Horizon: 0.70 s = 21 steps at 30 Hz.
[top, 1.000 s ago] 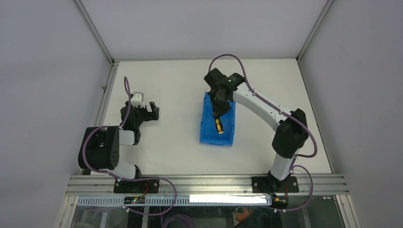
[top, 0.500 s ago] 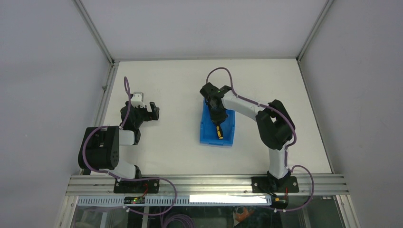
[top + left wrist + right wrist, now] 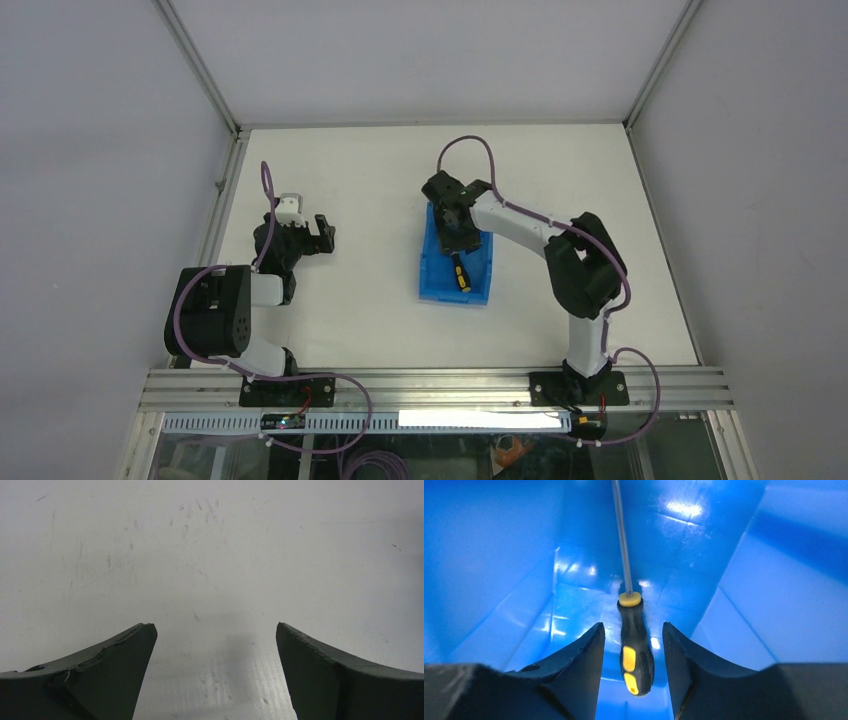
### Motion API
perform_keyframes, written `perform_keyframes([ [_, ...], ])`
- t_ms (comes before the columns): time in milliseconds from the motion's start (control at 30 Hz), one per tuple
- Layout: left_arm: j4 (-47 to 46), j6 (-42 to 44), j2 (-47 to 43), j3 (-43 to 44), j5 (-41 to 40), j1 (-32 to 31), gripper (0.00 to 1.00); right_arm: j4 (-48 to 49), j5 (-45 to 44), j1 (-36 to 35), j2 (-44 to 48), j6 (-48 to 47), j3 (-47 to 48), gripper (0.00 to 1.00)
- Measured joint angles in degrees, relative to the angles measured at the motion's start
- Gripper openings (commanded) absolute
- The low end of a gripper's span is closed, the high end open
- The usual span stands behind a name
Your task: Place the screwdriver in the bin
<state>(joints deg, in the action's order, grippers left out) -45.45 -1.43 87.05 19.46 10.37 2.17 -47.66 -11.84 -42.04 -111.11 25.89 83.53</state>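
The blue bin (image 3: 432, 282) stands in the middle of the table. The screwdriver (image 3: 459, 273), with a black-and-yellow handle, lies inside it toward the near end. My right gripper (image 3: 455, 240) reaches down into the bin's far half. In the right wrist view, the screwdriver (image 3: 635, 650) lies on the bin floor (image 3: 499, 555) between my right gripper's (image 3: 633, 626) fingers, with a gap on each side. The jaws are open and not touching it. My left gripper (image 3: 322, 232) hangs open and empty over bare table at the left; it also shows in the left wrist view (image 3: 214, 625).
The white table (image 3: 360, 300) is enclosed by grey walls with metal frame posts. A purple cable (image 3: 470, 150) loops above my right wrist. An aluminium rail (image 3: 440, 385) runs along the near edge by the arm bases.
My right arm folded up, its elbow swinging left, and the gripper sank lower into the bin. The screwdriver shifted slightly toward the near end. The left arm has not moved.
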Motion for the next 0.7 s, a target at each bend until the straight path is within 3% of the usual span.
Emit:
perform_keyframes([
  [167, 0.0, 0.0, 0.0, 0.0, -0.02, 0.0, 0.99, -0.57, -0.39, 0.0, 7.82, 0.04, 0.0, 0.48],
  [233, 0.0, 0.0, 0.0, 0.0, -0.02, 0.0, 0.99, -0.7, -0.5, 0.0, 12.41, -0.04, 0.04, 0.54],
  [300, 0.0, 0.0, 0.0, 0.0, 0.0, 0.0, 0.99, -1.14, -0.68, 0.0, 17.64, -0.31, 0.22, 0.67],
  [367, 0.0, 0.0, 0.0, 0.0, -0.02, 0.0, 0.99, -1.55, -1.07, 0.17, 22.05, -0.81, 0.37, 0.98],
  [533, 0.0, 0.0, 0.0, 0.0, 0.0, 0.0, 0.99, -1.33, -3.41, 4.31, 33.62, -2.45, -2.6, 0.99],
  [700, 0.0, 0.0, 0.0, 0.0, 0.0, 0.0, 0.99, 1.7, -2.12, 18.8, 43.93, -2.64, -15.52, 0.99],
])
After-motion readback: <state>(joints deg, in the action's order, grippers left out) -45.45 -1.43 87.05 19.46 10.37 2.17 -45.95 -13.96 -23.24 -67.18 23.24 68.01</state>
